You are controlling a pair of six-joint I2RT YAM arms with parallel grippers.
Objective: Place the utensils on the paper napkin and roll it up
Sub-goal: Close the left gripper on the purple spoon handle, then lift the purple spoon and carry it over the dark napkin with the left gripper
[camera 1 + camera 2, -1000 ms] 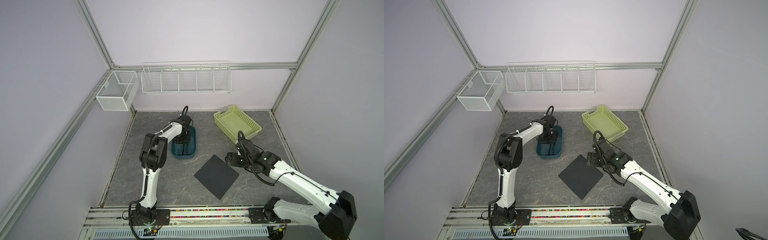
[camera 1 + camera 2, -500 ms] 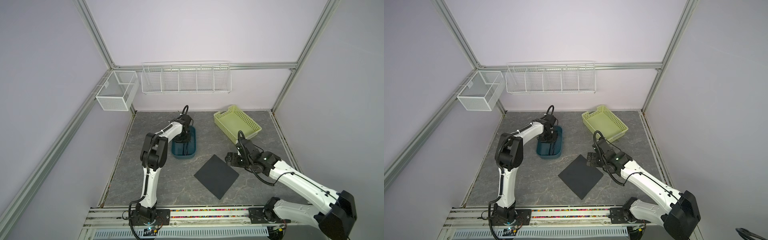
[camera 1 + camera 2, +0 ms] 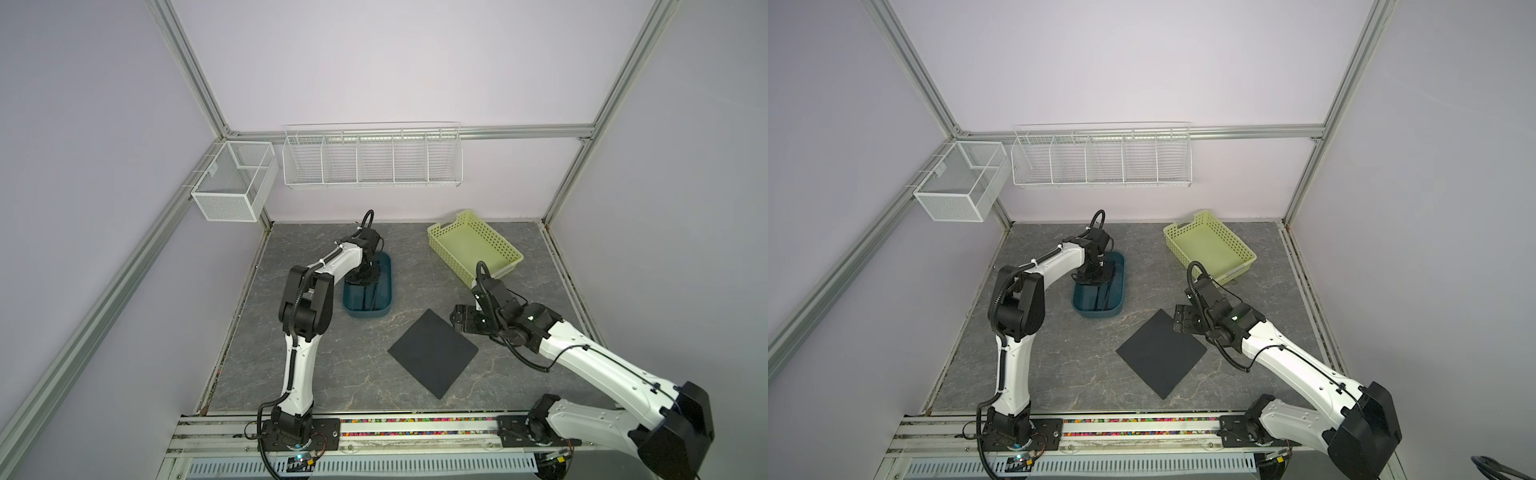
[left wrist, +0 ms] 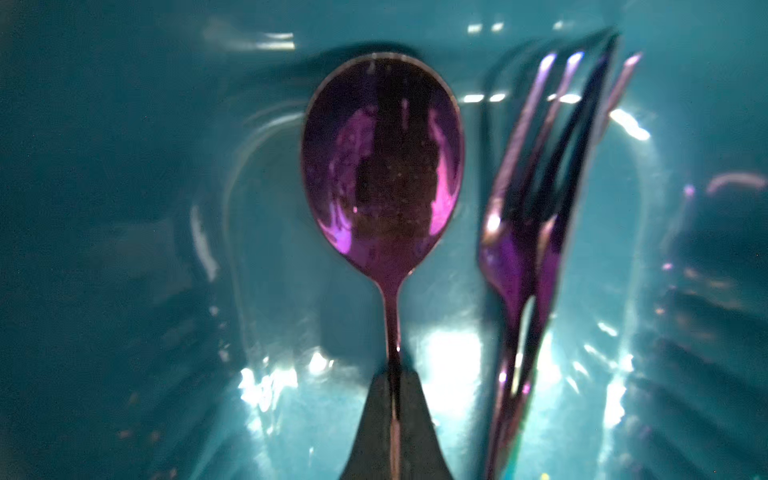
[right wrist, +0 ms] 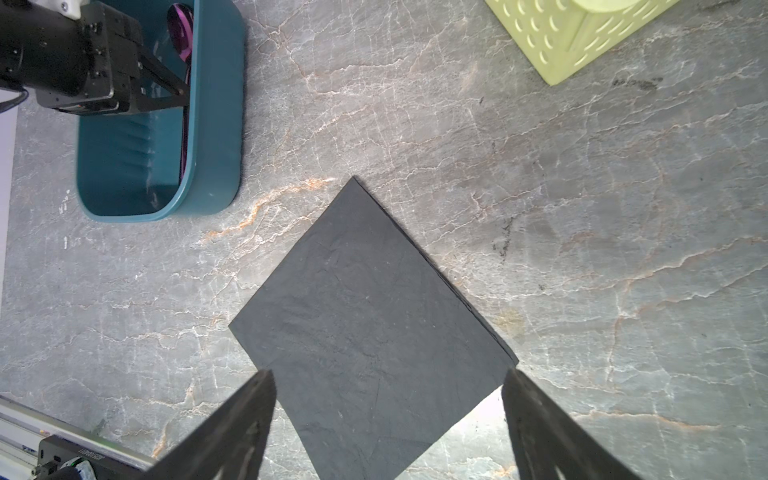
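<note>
Spoon [image 4: 382,166] and fork [image 4: 536,199] lie side by side, lengthwise in the teal tub [image 3: 384,309], purple heads toward the back wall. Both top views show only dark lines there. The left wrist view shows the left gripper [image 4: 395,386] pinched tight on the spoon's handle. The napkin [image 3: 432,353] lies flat on the table [image 3: 316,374] nearby. The right gripper [image 5: 388,382] is spread wide above one corner, holding nothing.

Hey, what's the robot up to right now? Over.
Left hand shut on spoon handle in teal tub. Right hand open near napkin edge. Napkin bare. Nothing in the way.
</note>
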